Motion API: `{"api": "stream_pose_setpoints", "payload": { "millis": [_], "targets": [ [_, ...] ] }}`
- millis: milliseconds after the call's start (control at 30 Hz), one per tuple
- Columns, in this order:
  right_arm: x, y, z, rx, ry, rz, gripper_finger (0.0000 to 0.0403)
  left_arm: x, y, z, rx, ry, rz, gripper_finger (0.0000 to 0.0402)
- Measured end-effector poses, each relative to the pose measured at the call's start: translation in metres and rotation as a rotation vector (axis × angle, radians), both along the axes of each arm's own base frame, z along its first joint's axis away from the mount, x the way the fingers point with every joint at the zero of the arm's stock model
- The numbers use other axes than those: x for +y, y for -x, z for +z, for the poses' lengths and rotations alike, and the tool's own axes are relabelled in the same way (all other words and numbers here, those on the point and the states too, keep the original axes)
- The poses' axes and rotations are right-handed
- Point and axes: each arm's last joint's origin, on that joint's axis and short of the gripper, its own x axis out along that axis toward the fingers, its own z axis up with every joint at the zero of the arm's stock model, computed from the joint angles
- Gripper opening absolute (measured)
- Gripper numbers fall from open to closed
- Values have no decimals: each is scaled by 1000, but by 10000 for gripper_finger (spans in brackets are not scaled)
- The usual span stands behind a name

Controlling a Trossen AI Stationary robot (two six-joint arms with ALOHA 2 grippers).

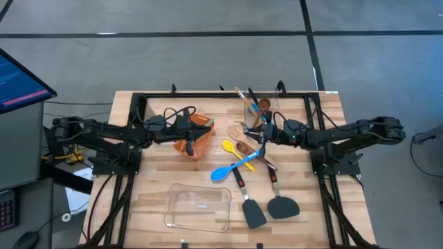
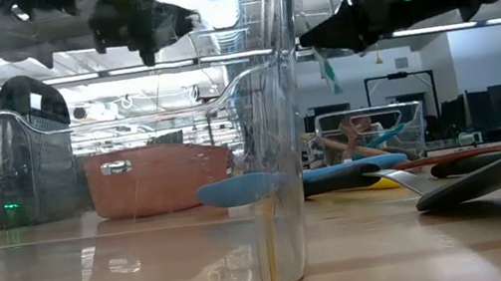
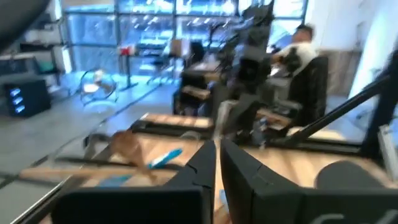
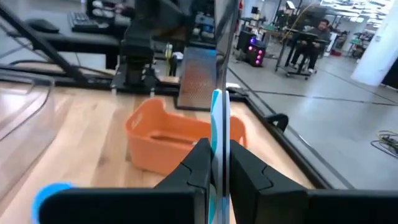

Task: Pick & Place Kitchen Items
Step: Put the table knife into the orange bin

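Teal-handled utensil clamped upright in the right gripper, above the table's middle.
Its working end is cut off from sight. Below lie a blue spoon, a yellow spoon and 2 black spatulas. The left gripper, fingers together, hovers over the orange bin, partly hiding it.

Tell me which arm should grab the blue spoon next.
Probably neither yet. The right end effector is nearer the blue spoon, but it already grips a slim teal-handled tool. The left end effector is shut over the orange bin, farther away. Right, once it has released.
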Motion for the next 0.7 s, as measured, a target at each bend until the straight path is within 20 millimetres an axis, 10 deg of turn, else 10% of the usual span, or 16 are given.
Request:
{"api": "stream_pose_setpoints", "payload": {
  "millis": [700],
  "targets": [
    [-5,-57,1,68,31,97,25,1,-29,-17,-41,-9,-11,60]
  ]
}}
